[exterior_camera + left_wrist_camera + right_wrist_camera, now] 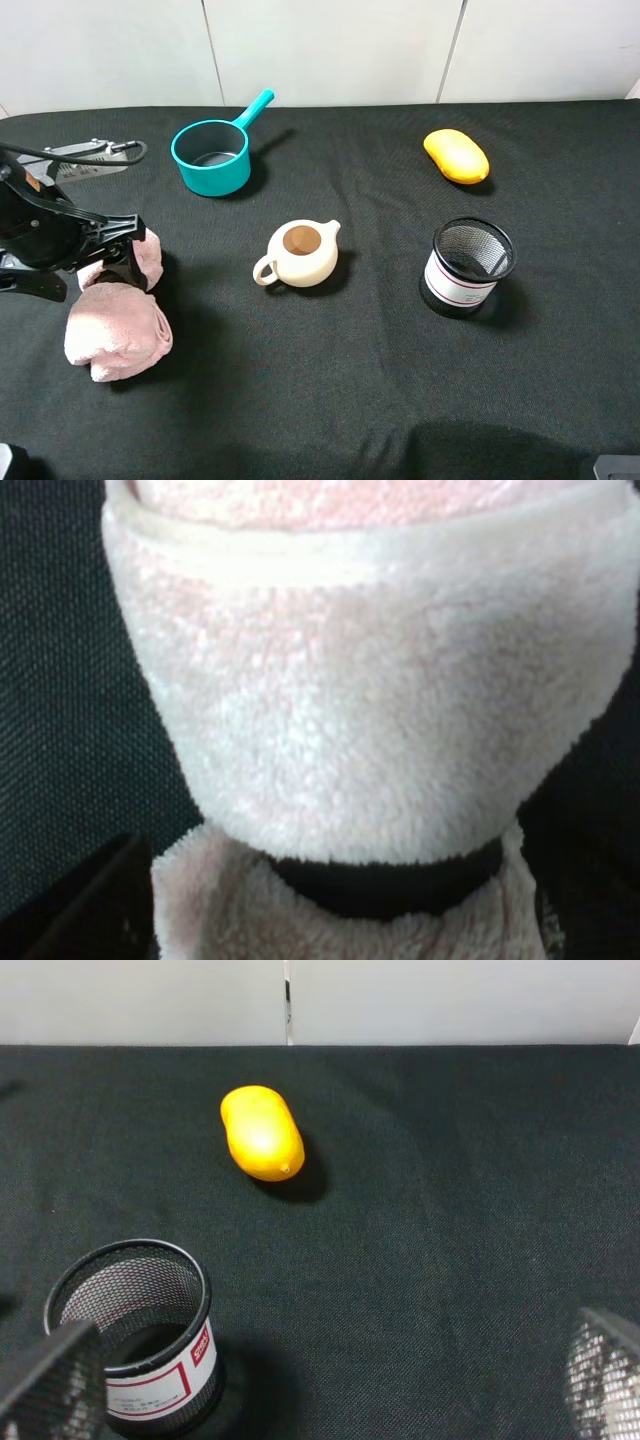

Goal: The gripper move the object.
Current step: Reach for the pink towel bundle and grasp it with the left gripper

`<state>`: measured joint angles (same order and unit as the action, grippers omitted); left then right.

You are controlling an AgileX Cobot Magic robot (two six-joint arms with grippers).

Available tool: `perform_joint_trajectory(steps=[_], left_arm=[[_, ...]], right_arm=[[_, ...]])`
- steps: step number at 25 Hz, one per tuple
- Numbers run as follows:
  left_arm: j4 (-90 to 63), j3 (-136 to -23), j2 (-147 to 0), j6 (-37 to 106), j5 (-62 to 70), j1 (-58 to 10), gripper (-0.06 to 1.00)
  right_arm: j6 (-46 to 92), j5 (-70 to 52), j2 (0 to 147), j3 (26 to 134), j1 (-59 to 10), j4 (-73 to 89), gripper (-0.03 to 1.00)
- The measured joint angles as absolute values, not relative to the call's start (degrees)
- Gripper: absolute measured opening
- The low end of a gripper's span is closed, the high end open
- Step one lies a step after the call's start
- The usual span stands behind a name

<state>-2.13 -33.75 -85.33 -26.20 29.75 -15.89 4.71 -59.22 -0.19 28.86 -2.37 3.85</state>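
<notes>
The pale-pink rolled towel bundle [118, 338] lies at the left edge of the black table, with a black band at its waist. My left gripper [122, 250], a black claw, straddles that waist from the left, with its jaws open around the towel. In the left wrist view the towel [370, 700] fills the picture, its black band [390, 888] shows low down, and one dark finger [80, 915] presses against its side. My right gripper [320, 1390] is open and empty above the table, near the mesh cup.
A cream teapot [300, 253] stands mid-table. A teal saucepan [212, 155] is at the back left. A yellow-orange fruit [456, 156] is at the back right, with a black mesh cup [470, 265] in front of it. Both show in the right wrist view: fruit [262, 1132], cup [140, 1335].
</notes>
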Motion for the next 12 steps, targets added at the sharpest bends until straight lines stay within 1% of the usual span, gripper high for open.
perform_joint_trajectory(steps=[12], left_arm=[[-2.1,-33.7,-85.3,-26.4,27.8,-15.9,0.76]], right_arm=[[4.7,-59.2,-0.2,28.9,-2.4,3.9,0.69]])
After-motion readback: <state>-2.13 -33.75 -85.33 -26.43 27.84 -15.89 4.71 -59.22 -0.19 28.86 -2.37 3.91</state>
